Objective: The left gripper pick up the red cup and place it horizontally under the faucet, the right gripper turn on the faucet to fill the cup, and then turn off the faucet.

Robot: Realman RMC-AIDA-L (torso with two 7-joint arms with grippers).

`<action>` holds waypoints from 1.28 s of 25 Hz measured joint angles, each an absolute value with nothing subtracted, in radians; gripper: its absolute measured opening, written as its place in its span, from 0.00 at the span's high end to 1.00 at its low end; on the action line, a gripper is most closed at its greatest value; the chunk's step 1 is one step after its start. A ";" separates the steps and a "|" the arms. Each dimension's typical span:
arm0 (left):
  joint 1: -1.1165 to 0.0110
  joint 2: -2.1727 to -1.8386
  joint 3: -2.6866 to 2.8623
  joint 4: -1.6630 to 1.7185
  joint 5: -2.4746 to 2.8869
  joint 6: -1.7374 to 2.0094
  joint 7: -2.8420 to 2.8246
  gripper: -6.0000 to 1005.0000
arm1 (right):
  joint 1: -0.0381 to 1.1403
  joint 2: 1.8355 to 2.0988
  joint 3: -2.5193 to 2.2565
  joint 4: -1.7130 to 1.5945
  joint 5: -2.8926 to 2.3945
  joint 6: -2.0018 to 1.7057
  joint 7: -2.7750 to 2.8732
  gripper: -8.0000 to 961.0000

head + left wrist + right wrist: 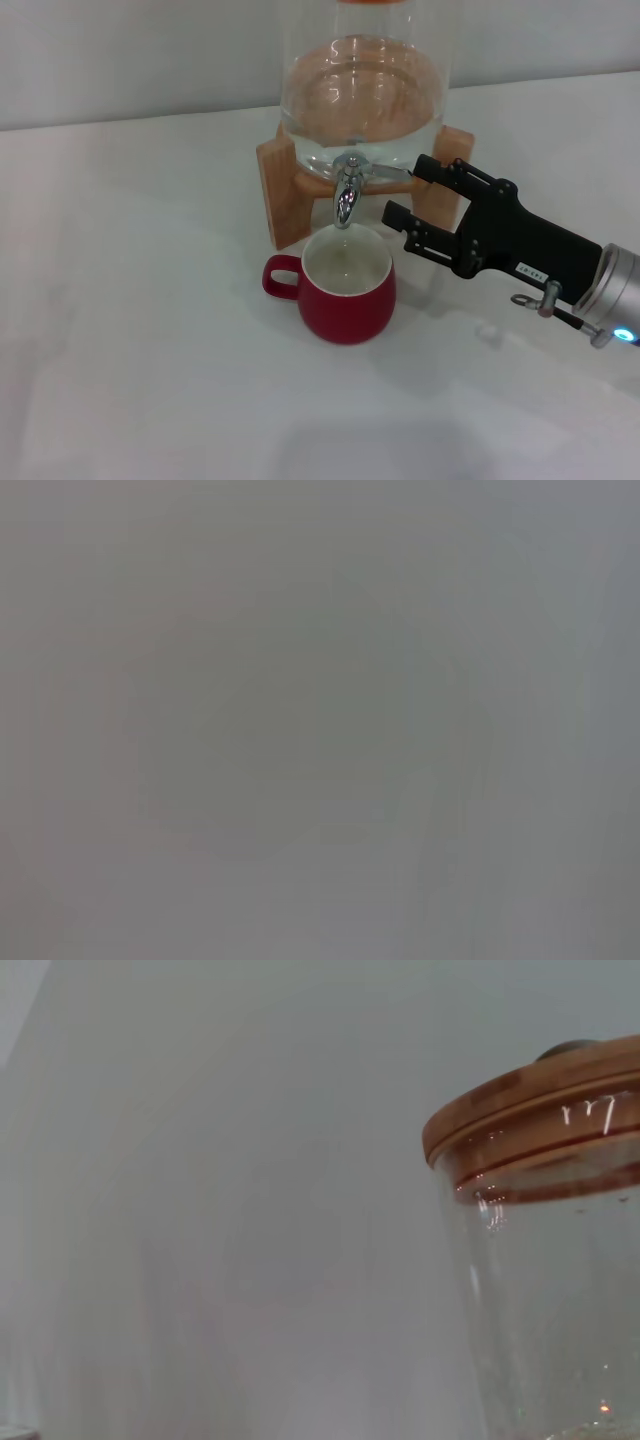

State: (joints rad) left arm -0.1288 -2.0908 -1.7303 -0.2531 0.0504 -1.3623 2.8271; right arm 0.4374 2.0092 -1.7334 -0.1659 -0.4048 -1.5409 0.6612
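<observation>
One white counter (150, 330) carries everything in the head view. On it stands one clear glass dispenser (365, 90), partly filled with water, cradled in one wooden stand (280, 185) with two side boards showing. The right wrist view shows the same glass dispenser (550, 1290) from low down, capped by one round wooden lid (530, 1110) with a red seal ring beneath it; that view shows no fingers.

One arm is visible: the right gripper (410, 192), a long black two-fingered claw on a silver metallic wrist, reaches in from the robot's right, near the stand. Its jaws are spread apart and grasp nothing, the two finger ends just beside the lever side of the tap, and whether they touch it cannot be told.

One red cup (346, 285), a squat dark-red ceramic mug with a white inside, stands upright on the counter directly beneath the spout, its single loop handle pointing to the robot's left.

One faucet (347, 188), small and shiny chrome, projects from the dispenser's base with its spout aimed down into the cup's mouth.

The left gripper is out of sight; the left wrist view is a featureless grey blur.
</observation>
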 joint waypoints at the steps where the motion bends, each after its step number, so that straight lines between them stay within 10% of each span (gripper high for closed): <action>1: -0.129 -2.091 -1.730 -0.253 0.053 -1.362 2.827 0.14 | 0.438 2.010 -1.733 -0.167 -0.408 -1.541 0.661 0.19; 32: -0.150 -2.091 -1.730 -0.255 0.057 -1.363 2.827 0.14 | 0.465 2.014 -1.759 -0.172 -0.426 -1.529 0.699 0.19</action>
